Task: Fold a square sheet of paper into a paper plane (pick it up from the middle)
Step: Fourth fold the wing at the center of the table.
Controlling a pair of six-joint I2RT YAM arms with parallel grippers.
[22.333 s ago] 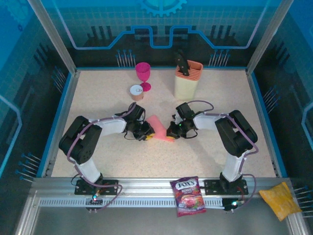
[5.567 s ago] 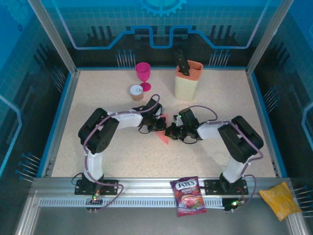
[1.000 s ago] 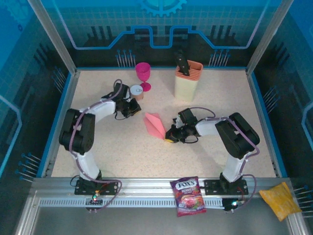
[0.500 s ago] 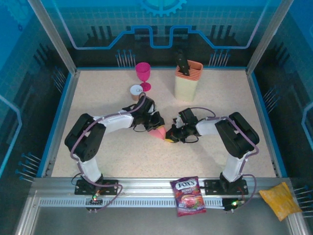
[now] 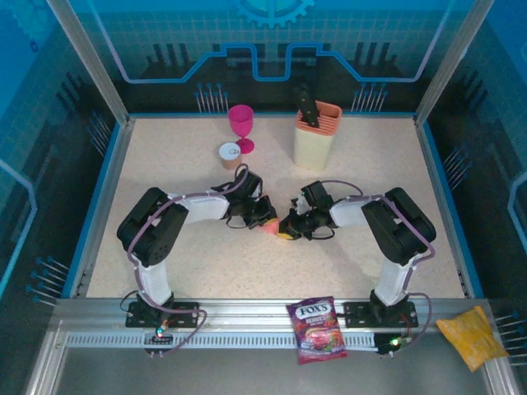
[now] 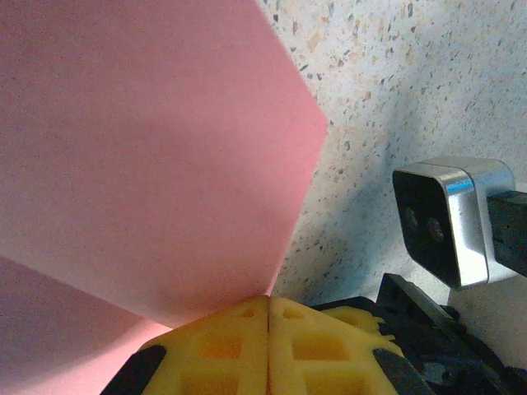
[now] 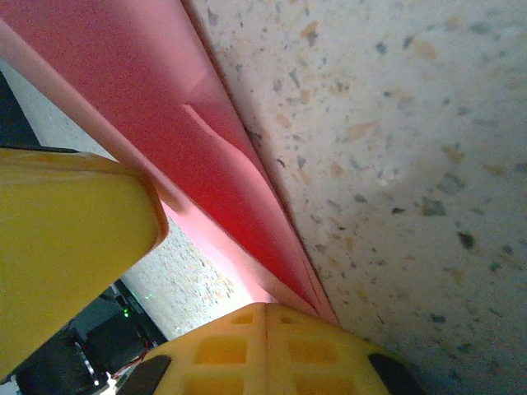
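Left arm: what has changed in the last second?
The left arm swung from near the goblet back to the paper plane, and its jaws shut on it. The right arm kept its jaws clamped on it. The knife block and candy bag stayed put.

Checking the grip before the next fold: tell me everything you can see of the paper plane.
Thin matte salmon-pink paper, the paper plane is folded into overlapping layers with sharp creases. The left gripper and the right gripper hold it from opposite sides, each with jaws shut on an edge.
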